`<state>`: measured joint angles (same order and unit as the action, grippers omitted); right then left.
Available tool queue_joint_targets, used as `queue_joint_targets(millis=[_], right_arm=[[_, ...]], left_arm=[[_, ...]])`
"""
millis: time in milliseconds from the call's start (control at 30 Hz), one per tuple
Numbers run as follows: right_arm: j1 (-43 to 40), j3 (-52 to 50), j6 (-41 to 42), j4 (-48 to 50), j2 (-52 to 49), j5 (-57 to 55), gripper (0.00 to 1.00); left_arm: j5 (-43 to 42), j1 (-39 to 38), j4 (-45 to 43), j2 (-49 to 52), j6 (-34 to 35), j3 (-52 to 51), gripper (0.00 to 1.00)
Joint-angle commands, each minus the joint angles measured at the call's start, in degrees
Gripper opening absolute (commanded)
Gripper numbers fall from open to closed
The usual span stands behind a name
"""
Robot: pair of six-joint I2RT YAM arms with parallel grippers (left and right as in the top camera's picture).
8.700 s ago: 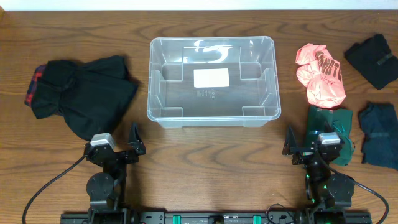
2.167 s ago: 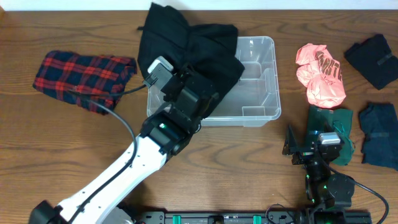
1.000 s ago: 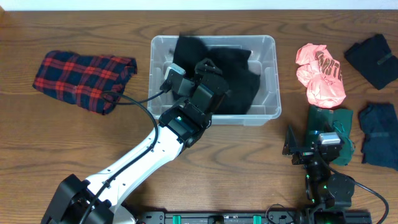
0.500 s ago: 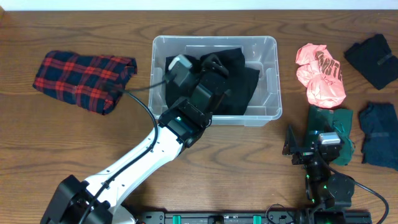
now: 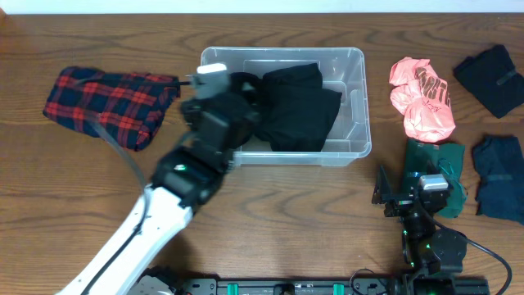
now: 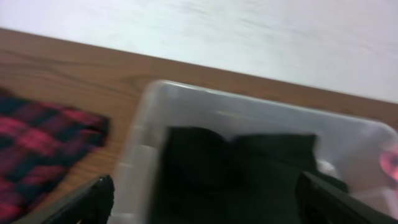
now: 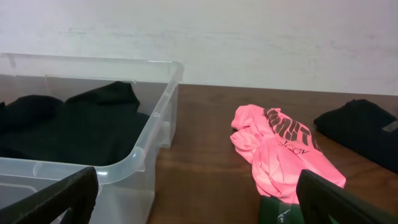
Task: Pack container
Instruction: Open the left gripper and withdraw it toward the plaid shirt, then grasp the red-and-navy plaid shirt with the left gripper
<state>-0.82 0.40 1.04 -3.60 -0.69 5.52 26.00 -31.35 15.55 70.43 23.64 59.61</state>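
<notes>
Lettering (image 7: 290,133) on pink shirt (image 7: 273,168) (dark, not legible) beside container (image 5: 354,82)

Plaid cloth (image 5: 110,102), pink shirt (image 5: 422,98), green cloth (image 5: 438,154)

Overhead straight down over the table (image 5: 286,213); both wrist views low, level, toward the back wall (image 7: 249,31); container (image 5: 359,106) common to all.
</notes>
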Motion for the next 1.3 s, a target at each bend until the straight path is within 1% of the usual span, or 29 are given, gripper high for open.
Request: queue_joint_targets(millis=[0, 100, 333, 467, 667, 733, 867, 1133, 1267], right_arm=[[0.37, -0.09, 0.61, -0.22, 0.31, -0.15, 0.99], [0.37, -0.09, 0.61, -0.22, 0.31, -0.15, 0.99], [0.37, -0.09, 0.61, -0.22, 0.31, -0.15, 0.99], [0.37, -0.09, 0.59, -0.22, 0.31, -0.15, 0.99], [0.37, -0.09, 0.61, -0.22, 0.31, -0.15, 0.99], [0.37, -0.09, 0.61, -0.24, 0.31, -0.15, 0.99], [0.37, -0.09, 0.61, -0.22, 0.31, -0.15, 0.99], [0.37, -0.09, 0.61, -0.22, 0.31, -0.15, 0.99], [0.37, -0.09, 0.59, -0.22, 0.31, -0.15, 0.99]], left_arm=[[-2.10, 5.55, 2.27, -2.51, -3.50, 1.27, 0.99], [-7.50, 11.98, 4.35, -3.30, -3.50, 1.27, 0.99], [-27.36, 28.76, 5.40, -2.86, -3.45, 1.27, 0.98], [-34.88, 37.77, 6.10, -2.62, -3.39, 1.27, 0.98], [-43.69, 49.70, 7.32, -0.17, -2.34, 1.27, 0.98], [-45.03, 52.48, 7.39, 1.73, -1.03, 1.27, 0.98], [-45.07, 56.26, 7.37, 6.75, 2.23, 1.27, 0.98], [-45.07, 59.19, 6.58, 16.28, 6.71, 1.27, 0.98], [-47.60, 60.94, 4.26, 19.85, 6.73, 1.27, 0.98]])
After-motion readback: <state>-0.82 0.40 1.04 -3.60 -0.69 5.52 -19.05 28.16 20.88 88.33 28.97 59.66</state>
